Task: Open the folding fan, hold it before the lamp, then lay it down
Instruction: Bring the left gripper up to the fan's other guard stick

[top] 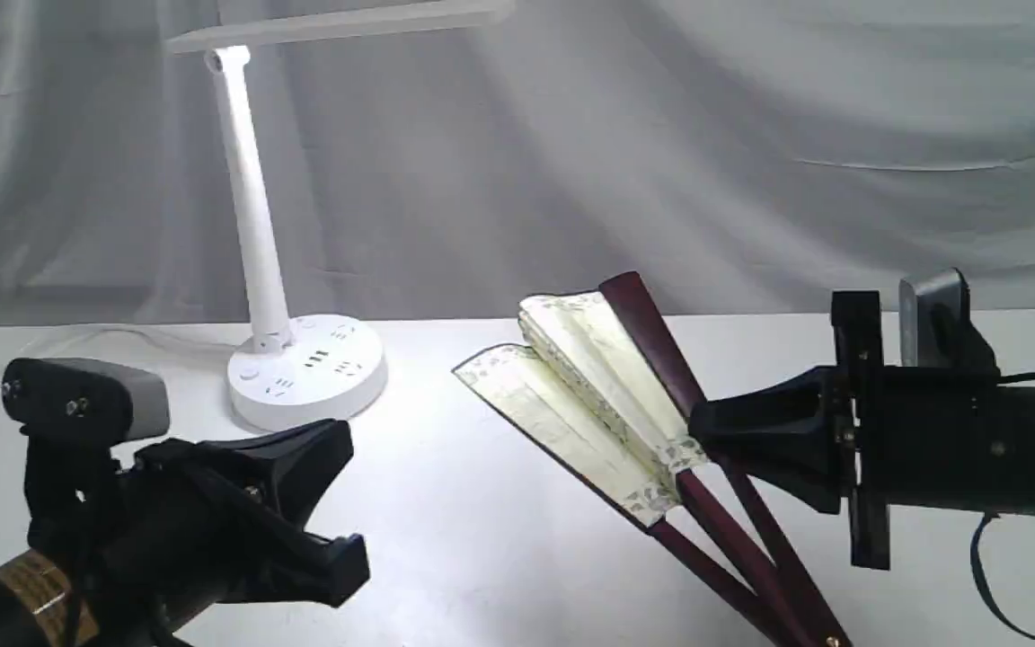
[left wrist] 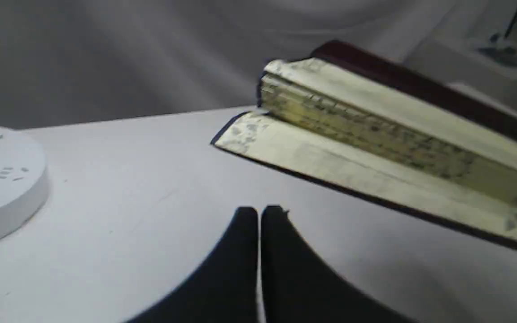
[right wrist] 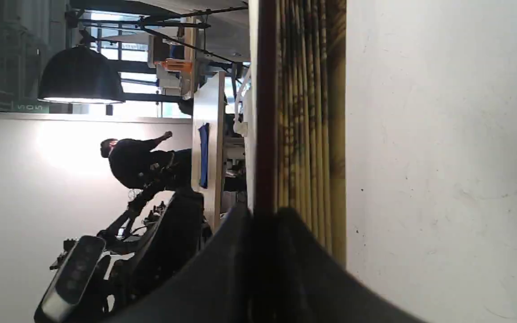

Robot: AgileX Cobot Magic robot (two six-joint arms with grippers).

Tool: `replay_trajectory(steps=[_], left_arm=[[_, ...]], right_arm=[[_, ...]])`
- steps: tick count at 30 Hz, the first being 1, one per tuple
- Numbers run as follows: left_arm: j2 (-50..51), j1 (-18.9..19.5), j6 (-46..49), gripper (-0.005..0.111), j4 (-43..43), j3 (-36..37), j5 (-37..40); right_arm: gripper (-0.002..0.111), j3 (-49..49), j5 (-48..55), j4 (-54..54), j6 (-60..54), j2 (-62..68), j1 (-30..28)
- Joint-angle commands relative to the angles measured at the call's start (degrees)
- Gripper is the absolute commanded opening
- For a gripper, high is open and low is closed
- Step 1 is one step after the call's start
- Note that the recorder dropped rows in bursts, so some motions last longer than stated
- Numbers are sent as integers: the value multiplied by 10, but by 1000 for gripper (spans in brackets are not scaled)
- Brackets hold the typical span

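The folding fan (top: 585, 395) is partly spread and tilted above the white table, cream pleats fanned toward the lamp, maroon ribs running to the lower right. My right gripper (top: 699, 433) is shut on its upper maroon guard (right wrist: 265, 112), near where the leaf ends; the pleats (right wrist: 308, 112) hang beside it. The white lamp (top: 252, 216) stands at the back left, lit, on its round base (left wrist: 2, 179). My left gripper (left wrist: 260, 210) is shut with nothing in it, low at the front left, short of the fan's lower edge (left wrist: 375, 179).
A grey draped cloth (top: 751, 135) hangs behind the table (top: 482, 548). A dark cable (top: 1012, 593) loops under the right arm. Past the table edge, the right wrist view shows a person and other equipment.
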Motion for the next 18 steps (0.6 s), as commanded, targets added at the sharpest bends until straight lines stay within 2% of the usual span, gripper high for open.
replay_trajectory(steps=[1, 4, 9, 14, 18], left_arm=[[-4, -3, -57, 0, 16, 19, -73], [-3, -3, -98, 0, 35, 19, -87], [37, -3, -157, 0, 52, 19, -152], [116, -3, -367, 0, 26, 11, -180], [178, -3, -516, 4, 75, -19, -180]], right_arm=[[0, 2, 10, 2, -12, -7, 0], [0, 2, 10, 2, -14, -7, 0], [0, 2, 10, 2, -15, -7, 0], [0, 2, 10, 2, -32, -7, 0], [0, 2, 10, 1, -32, -7, 0]])
